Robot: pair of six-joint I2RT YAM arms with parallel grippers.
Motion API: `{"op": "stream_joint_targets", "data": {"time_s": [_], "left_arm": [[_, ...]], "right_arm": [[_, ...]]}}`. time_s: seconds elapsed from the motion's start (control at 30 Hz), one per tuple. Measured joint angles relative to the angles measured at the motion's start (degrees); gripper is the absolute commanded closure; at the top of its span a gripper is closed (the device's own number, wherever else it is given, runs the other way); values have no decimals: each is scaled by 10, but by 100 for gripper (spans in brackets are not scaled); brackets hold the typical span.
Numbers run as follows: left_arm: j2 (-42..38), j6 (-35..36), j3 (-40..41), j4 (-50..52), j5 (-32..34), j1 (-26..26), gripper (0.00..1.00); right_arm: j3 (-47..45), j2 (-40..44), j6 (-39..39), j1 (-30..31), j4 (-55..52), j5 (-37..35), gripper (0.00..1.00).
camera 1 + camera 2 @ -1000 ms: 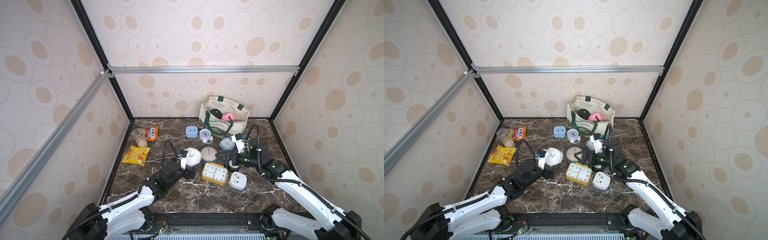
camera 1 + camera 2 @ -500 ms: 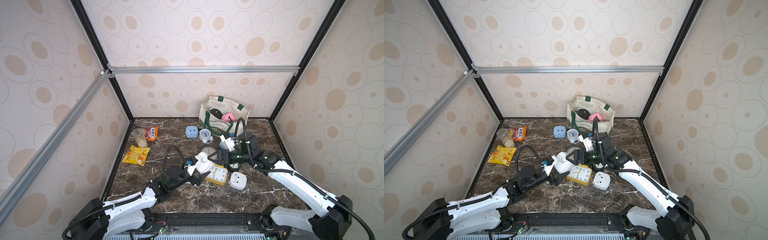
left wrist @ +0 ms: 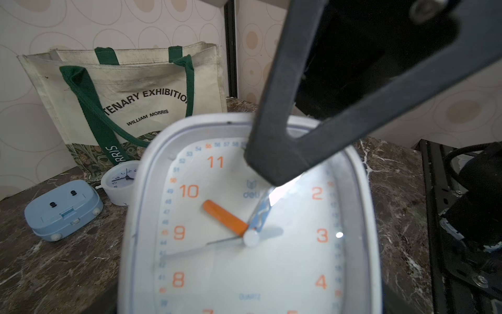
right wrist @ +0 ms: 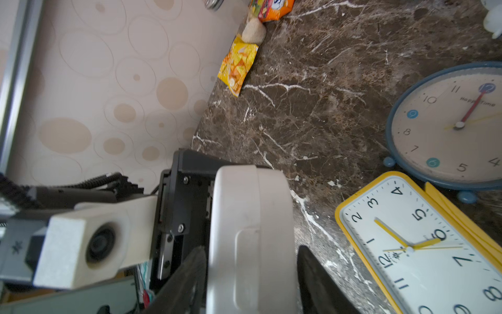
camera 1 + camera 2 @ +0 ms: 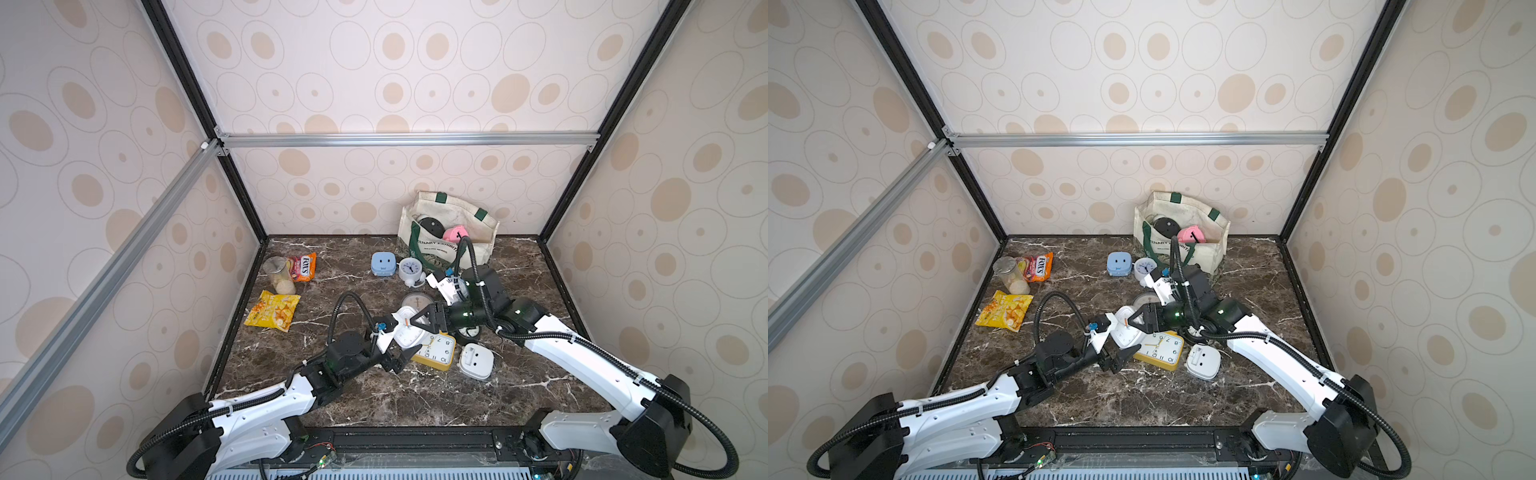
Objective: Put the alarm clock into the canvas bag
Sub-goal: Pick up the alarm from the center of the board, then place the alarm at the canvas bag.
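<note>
Dark marble bench [image 5: 374, 395] inside patterned walls. White alarm clock [image 5: 409, 332] raised off it, well in front of canvas bag [image 5: 432, 249], clamped wide by left pincer [image 5: 403, 343]; right pincer [image 4: 251, 250] straddling its edges, grip unconfirmed; right arm nearer the bag.

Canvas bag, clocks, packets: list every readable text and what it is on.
"TENARY EXHIBITIO", "WILLIAM MORRIS": canvas bag.
"8" to "11", "2" to "4": white alarm clock; logo "deli".
"HappyTime": blue-rimmed clock.
"1" to "8", "11", "12": yellow clock.
"FOX'S": orange packet.
Yellow packet: unreadable.
</note>
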State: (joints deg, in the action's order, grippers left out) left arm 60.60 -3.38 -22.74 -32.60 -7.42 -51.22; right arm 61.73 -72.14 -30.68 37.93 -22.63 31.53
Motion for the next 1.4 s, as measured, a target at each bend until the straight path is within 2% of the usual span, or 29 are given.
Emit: {"op": "stream_joint_targets", "data": {"time_s": [0.23, 0.5, 0.57, 0.6, 0.87, 0.97, 1.17, 1.4], "left_arm": [[4, 1, 0, 0, 14, -1, 34], [7, 0, 0, 0, 25, -1, 31], [7, 0, 0, 0, 26, -1, 24], [7, -1, 0, 0, 26, -1, 2], [1, -20, -9, 5, 26, -1, 2], [-17, -46, -14, 10, 33, 0, 2], [-75, -91, -30, 24, 56, 3, 2], [-135, -121, -22, 43, 69, 7, 2]], "right_arm": [[0, -1, -11, 0, 2, 0, 58], [0, -8, -10, 0, 12, 2, 76], [0, -8, -10, 0, 12, 2, 81], [0, -8, -10, 0, 13, 2, 83], [0, -1, -12, -2, 17, -26, 93], [9, 2, -12, -23, 14, -42, 94], [81, -26, -11, -97, 25, -135, 95], [250, -138, 23, -120, 61, -308, 97]]}}
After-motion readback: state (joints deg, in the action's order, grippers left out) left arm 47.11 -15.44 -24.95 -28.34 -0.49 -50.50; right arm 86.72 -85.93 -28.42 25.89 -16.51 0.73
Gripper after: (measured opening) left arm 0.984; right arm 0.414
